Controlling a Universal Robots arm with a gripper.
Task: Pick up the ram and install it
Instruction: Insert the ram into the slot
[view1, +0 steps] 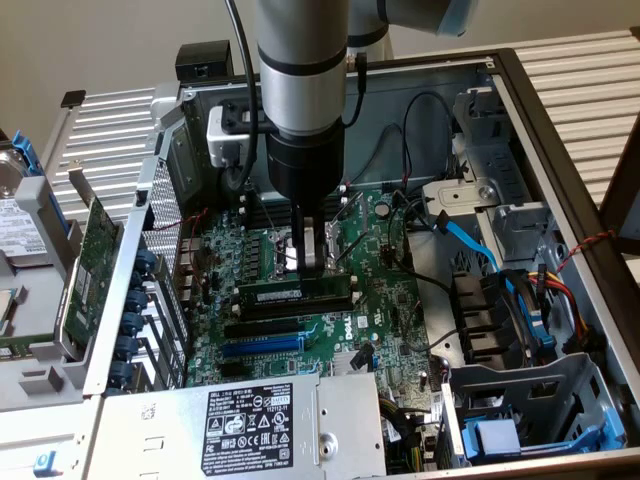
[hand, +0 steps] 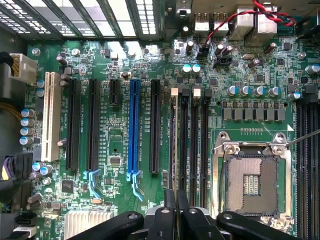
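Ram (view1: 295, 294) upright in mem slot next to black & blue expansion slots (view1: 262, 327), on green mobo (view1: 390, 300) inside open PC case (view1: 400, 80), jaws closed on its top edge, bare CPU socket (hand: 251, 185) nearby

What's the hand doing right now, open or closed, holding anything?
Hand: closed, tips right at the top edge of the ram, with the ram between them.

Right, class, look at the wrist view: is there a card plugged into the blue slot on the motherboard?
No, the blue slot lies bare along its whole length, with nothing seated in it.
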